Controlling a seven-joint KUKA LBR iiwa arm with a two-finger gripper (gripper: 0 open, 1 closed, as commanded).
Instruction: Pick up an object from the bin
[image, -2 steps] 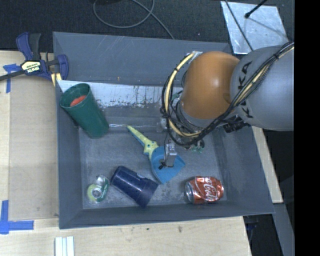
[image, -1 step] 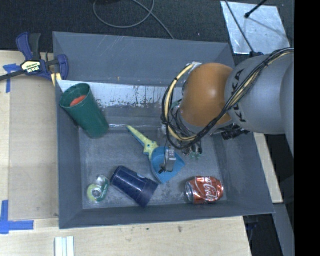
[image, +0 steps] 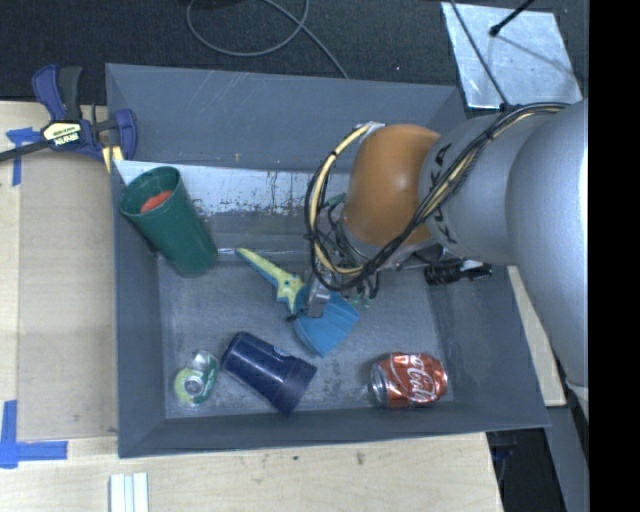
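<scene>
My gripper (image: 319, 296) reaches down in the middle of the bin, mostly hidden beneath the arm's orange cover. Its tip sits right at the top edge of a light blue plastic piece (image: 329, 326) lying flat on the floor. Just to its left lies a yellow-green handled toy (image: 270, 273), whose near end is close against the gripper. Whether either thing is gripped is hidden from me.
A dark blue cup (image: 266, 371) lies on its side at the front. A crushed red cola can (image: 408, 380) rests front right, a small green and silver thing (image: 197, 381) front left. A green cup (image: 166, 221) leans at the back left.
</scene>
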